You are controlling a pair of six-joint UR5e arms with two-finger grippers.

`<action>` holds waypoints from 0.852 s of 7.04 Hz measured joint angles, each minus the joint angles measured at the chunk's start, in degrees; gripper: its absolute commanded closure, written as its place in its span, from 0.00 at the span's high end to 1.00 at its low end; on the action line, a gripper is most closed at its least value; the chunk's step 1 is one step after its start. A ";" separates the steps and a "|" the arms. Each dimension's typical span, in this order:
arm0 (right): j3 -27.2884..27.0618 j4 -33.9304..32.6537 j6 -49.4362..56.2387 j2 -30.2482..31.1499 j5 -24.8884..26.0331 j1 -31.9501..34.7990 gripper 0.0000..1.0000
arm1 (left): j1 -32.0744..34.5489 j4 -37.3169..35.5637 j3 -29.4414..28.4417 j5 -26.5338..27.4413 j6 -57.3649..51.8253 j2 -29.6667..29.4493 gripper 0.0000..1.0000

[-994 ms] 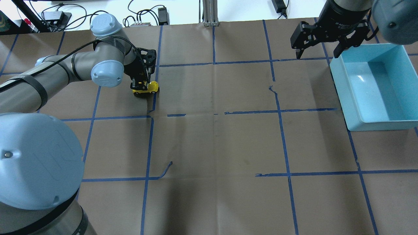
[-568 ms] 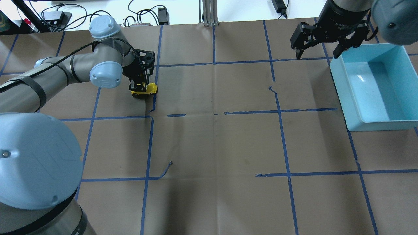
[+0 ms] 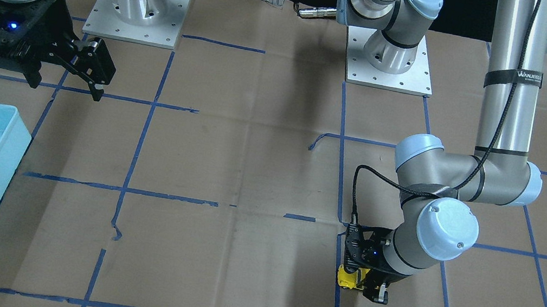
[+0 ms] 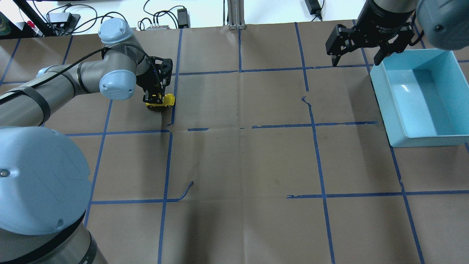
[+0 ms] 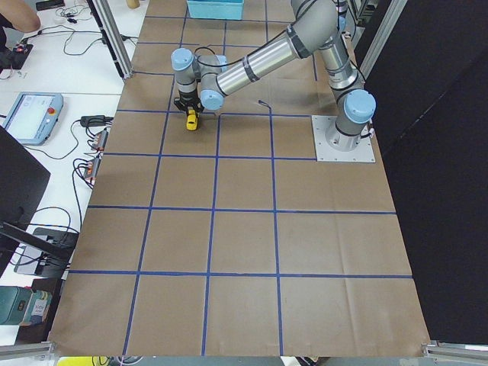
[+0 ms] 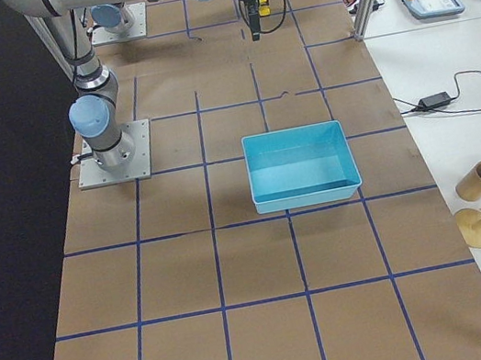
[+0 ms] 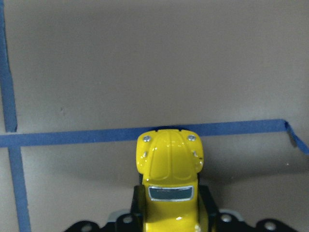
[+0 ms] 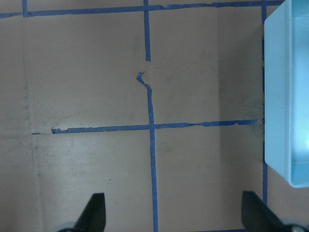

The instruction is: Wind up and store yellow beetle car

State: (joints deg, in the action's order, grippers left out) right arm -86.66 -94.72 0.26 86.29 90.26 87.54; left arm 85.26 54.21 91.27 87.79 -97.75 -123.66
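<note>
The yellow beetle car sits on the brown paper at the far left, nose toward the table's middle. My left gripper is shut on the car's rear half. The car also shows in the front-facing view, in the left wrist view with its hood over a blue tape line, and in the exterior left view. My right gripper is open and empty, hanging high at the far right beside the light-blue bin. Its fingertips show wide apart in the right wrist view.
The light-blue bin stands empty at the right edge, seen also in the front-facing view and the exterior right view. Blue tape lines grid the paper. Cables and power bricks lie beyond the far table edge.
My left gripper has held the yellow car nearly still. The right arm has not moved.
</note>
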 measured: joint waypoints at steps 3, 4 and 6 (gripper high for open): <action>0.11 -0.11 0.00 -0.15 -0.04 0.00 1.00 | -1.87 -0.09 0.04 -0.01 -0.64 -0.08 0.04; 0.14 -0.11 0.00 -0.15 -0.09 0.00 1.00 | -2.10 -0.06 -0.09 -0.03 -0.65 -0.08 0.04; 0.21 -0.16 0.00 0.00 -0.16 0.00 1.00 | -3.38 -0.21 -0.15 -0.31 -0.57 -0.01 0.04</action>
State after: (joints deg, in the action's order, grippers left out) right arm -86.45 -94.87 0.26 86.29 90.10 87.54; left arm 81.87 54.00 91.12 87.48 -98.32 -123.67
